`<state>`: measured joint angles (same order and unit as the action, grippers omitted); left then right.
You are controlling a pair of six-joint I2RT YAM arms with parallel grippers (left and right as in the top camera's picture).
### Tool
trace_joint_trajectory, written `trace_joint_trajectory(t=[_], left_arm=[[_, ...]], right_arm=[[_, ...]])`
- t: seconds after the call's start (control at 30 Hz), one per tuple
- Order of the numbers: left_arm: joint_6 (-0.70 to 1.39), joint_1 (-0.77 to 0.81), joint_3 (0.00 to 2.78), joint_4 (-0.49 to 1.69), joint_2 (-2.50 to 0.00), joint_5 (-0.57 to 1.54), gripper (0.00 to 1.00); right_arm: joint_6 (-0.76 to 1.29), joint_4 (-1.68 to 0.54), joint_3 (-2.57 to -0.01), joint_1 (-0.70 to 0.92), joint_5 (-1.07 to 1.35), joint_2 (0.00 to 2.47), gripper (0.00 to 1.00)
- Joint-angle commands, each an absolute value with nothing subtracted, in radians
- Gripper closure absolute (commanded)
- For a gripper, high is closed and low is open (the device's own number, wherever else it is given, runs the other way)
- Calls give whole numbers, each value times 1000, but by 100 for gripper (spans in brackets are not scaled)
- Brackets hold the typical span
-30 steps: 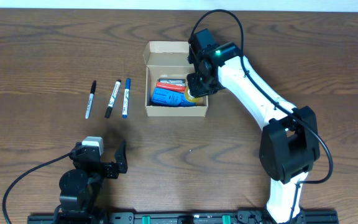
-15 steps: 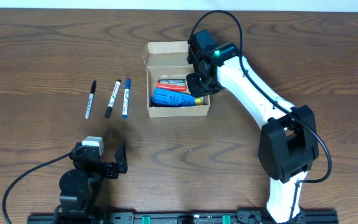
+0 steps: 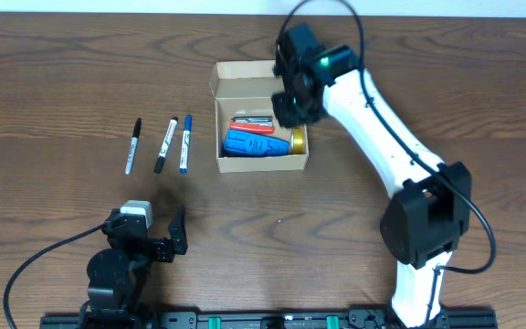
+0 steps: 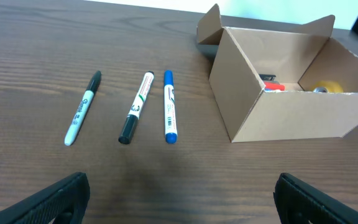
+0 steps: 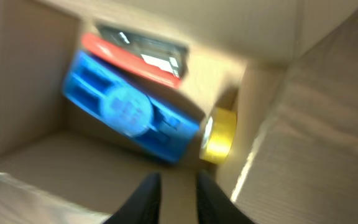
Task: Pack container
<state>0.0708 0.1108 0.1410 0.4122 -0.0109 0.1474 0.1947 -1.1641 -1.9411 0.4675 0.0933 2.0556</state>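
The container (image 3: pixel 261 163) is a tan cardboard box with its flap lid (image 3: pixel 243 79) open at the back. Inside lie a blue object (image 3: pixel 249 143), a red item (image 3: pixel 252 127) and a yellow tape roll (image 3: pixel 297 141). My right gripper (image 3: pixel 290 102) hovers above the box's back right part. In the right wrist view it (image 5: pixel 178 183) is empty with a narrow gap between the jaws, above the blue object (image 5: pixel 129 112) and the yellow roll (image 5: pixel 219 134). My left gripper (image 3: pixel 167 239) rests wide open and empty near the table's front edge (image 4: pixel 182 199).
Three markers lie left of the box: a black one (image 3: pixel 132 145), a black-and-white one (image 3: pixel 165 144) and a blue one (image 3: pixel 185 143). They also show in the left wrist view, with the blue marker (image 4: pixel 169 106) nearest the box (image 4: pixel 291 118).
My right gripper has risen out of the box toward its back edge. The yellow roll, earlier at the fingertips, now lies uncovered in the box's right corner. The left arm has not moved.
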Motion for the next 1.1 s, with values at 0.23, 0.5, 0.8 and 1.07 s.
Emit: trace_joint_trajectory(t=[0.23,0.5,0.8,1.07], left_arm=[[67,103,121,414,-4,150,5],[67,103,121,414,-4,150,4],[67,103,121,414,-4,150,5],[67,103,121,414,-4,150,5]], right_arm=[[137,-1341,-2124,411,94,1908,89],[133,-1441,-2122,389,-33,1747,98],[123,-1415,-1887,381,-98,1491,99],[75,-1236,-1438,347,-49,1143,98]])
